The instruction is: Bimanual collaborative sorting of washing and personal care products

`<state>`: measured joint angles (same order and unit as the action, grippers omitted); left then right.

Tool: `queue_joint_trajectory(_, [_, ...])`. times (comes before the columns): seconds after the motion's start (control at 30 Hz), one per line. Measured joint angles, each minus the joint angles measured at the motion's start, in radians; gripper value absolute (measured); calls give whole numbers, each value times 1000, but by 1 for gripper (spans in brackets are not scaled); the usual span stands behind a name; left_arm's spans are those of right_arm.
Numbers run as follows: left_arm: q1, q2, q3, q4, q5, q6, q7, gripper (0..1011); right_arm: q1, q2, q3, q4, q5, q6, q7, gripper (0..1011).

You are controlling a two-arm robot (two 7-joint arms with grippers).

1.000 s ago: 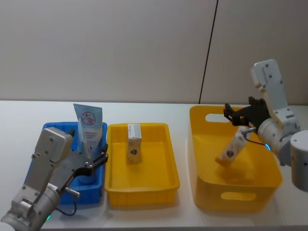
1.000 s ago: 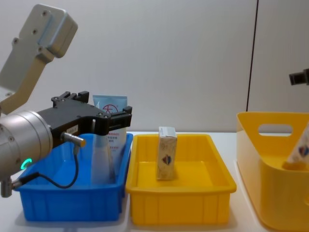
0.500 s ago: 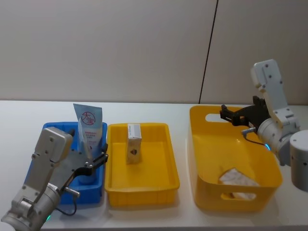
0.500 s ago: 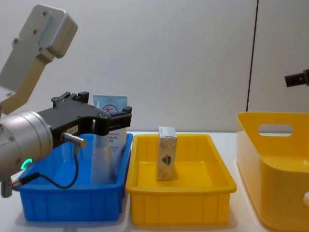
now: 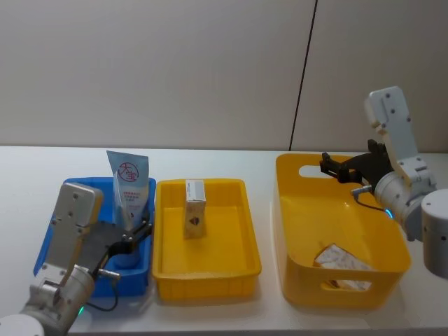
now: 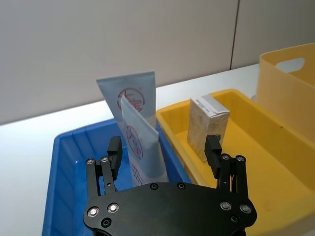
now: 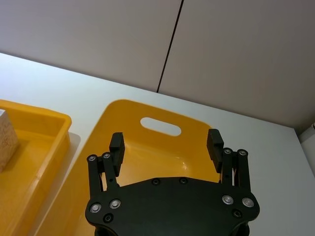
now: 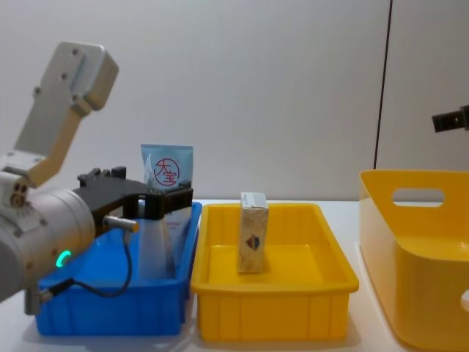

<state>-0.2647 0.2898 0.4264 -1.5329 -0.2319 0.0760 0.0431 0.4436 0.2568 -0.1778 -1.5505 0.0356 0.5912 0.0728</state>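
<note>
Concealment: the basket point(image 5: 301, 280) front wall hides the lower edge of the fallen carton point(image 5: 341, 257) on its floor, and the emblem cannot be made out. The left gripper point(image 6: 164, 148) screens the foot of the pale blue tube point(image 5: 127, 178), upright in the blue tray point(image 8: 110, 317). In the left wrist view a second pale piece point(image 6: 142, 147) with a red mark stands just before the tube; whether tube or soft pack cannot be told.

Count: two cream cartons, the standing carton point(image 5: 194, 210) upright in the yellow tray point(image 5: 206, 283); two trays; one basket.

Left jaws are spread wide, empty, just short of the tube. The right gripper point(image 7: 166, 142) is over the basket's far rim, jaws wide apart, empty.

Change: the left gripper has drawn back and lower, uncovering the tube's logo in the chest view. The carton, a second ago in mid-air below the right gripper, now lies in the basket
</note>
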Motion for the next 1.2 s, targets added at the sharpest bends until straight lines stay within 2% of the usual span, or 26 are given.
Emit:
queue_joint_trajectory(0.43, [-82, -108, 0, 180, -11, 2, 23, 1001, 0, 0, 0, 1, 0, 0, 0, 1004])
queue_joint_trajectory(0.97, [-148, -161, 15, 298, 40, -20, 62, 1001, 0, 0, 0, 0, 0, 0, 0, 1003])
queue_joint_trajectory(1.07, [-152, -164, 15, 305, 45, -22, 65, 969, 0, 0, 0, 1, 0, 0, 0, 1004])
queue_joint_trajectory(1.2, [-160, -170, 17, 318, 52, -25, 70, 860, 0, 0, 0, 1, 0, 0, 0, 1003])
